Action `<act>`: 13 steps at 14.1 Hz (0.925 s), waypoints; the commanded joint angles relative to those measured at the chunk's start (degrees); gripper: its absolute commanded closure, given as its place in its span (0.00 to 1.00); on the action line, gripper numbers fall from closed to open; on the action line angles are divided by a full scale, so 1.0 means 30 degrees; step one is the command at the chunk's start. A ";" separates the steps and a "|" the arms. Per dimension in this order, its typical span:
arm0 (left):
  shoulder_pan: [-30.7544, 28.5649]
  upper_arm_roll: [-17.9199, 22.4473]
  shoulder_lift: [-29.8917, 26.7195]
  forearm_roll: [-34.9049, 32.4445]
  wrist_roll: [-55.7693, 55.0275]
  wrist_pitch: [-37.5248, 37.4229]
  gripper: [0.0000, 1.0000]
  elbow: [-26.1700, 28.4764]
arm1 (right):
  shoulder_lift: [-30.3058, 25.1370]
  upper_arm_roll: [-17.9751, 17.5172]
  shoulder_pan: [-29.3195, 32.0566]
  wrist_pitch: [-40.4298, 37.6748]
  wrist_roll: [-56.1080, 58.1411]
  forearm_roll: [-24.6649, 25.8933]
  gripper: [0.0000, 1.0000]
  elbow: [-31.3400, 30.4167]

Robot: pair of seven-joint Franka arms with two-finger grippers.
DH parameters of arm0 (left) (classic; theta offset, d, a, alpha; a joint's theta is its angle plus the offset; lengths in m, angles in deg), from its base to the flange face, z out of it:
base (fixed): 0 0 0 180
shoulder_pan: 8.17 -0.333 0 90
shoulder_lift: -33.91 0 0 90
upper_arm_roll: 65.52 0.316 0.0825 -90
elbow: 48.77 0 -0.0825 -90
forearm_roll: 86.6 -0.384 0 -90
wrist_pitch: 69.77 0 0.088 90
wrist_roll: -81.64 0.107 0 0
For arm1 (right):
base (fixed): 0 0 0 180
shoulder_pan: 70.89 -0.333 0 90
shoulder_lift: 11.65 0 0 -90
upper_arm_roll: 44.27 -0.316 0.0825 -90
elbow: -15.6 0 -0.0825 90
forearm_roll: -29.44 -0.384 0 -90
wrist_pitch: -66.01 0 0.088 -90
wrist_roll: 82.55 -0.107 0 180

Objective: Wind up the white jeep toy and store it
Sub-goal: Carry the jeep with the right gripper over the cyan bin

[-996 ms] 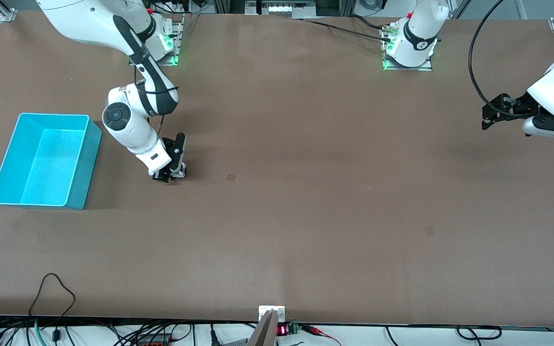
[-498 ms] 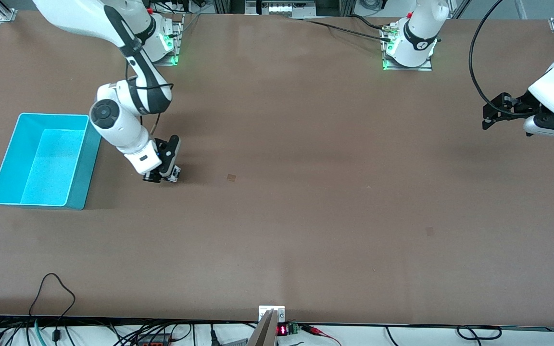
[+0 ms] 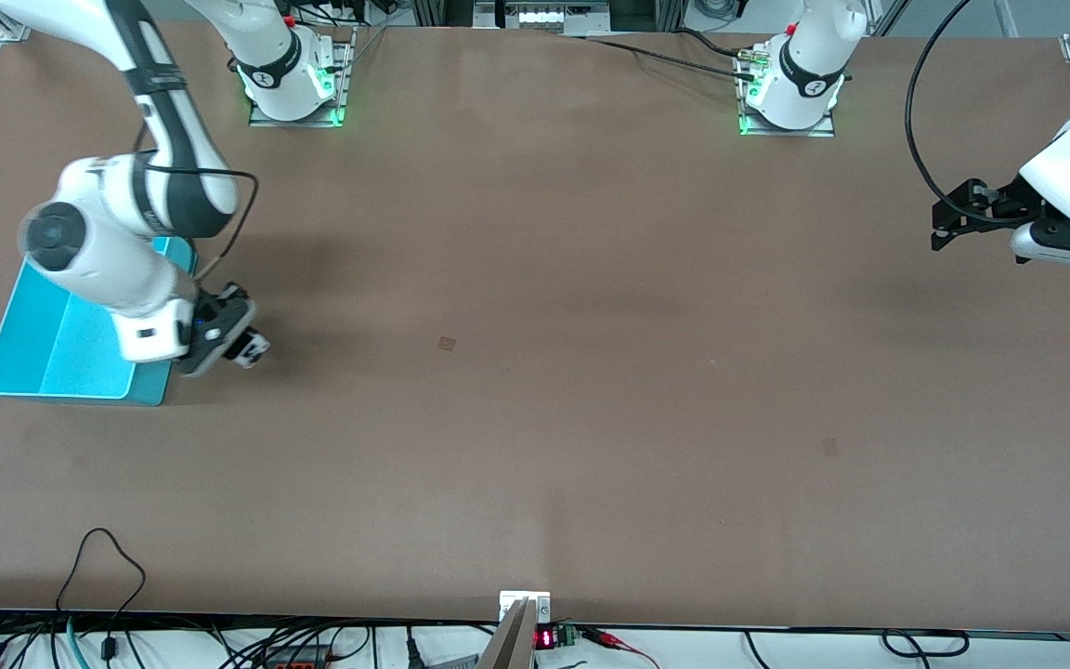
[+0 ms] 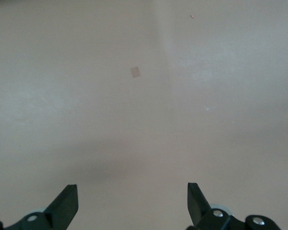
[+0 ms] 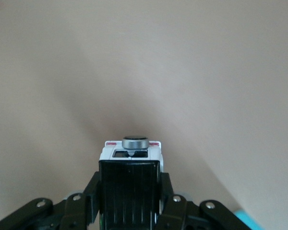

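Note:
The white jeep toy [image 3: 252, 348], small and boxy with a black roof, is held in my right gripper [image 3: 240, 346], which is shut on it well above the table, beside the cyan bin [image 3: 33, 358]. In the right wrist view the jeep's ribbed black roof [image 5: 129, 191] sits between the fingers [image 5: 92, 187], with its round spare wheel at the free end. My left gripper [image 3: 944, 223] is open and empty, waiting above the left arm's end of the table; its view shows its two fingertips [image 4: 67, 201] wide apart over bare table.
The cyan bin stands at the right arm's end of the table, partly covered by the right arm. A corner of it shows in the right wrist view [image 5: 245, 220]. Small square marks [image 3: 446, 343] lie on the brown table. Cables run along the near edge.
My right arm has moved with the jeep toward the cyan bin and now reaches over the bin's side. The left arm has not moved.

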 commanded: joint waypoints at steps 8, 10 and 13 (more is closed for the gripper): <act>-0.0040 -0.0065 -0.0134 0.0271 0.0138 -0.0203 0.00 -0.0199 | -0.1029 0.3118 0.0514 -0.2197 -0.7945 0.2202 1.00 0.0070; -0.0040 -0.0036 -0.0134 0.0271 0.0138 -0.0203 0.00 -0.0170 | -0.0913 0.3793 0.0543 -0.2256 -0.8854 0.2583 1.00 0.0041; -0.0040 -0.0036 -0.0134 0.0271 0.0138 -0.0203 0.00 -0.0199 | -0.0562 0.4732 0.0688 -0.2256 -0.9123 0.2791 1.00 -0.0077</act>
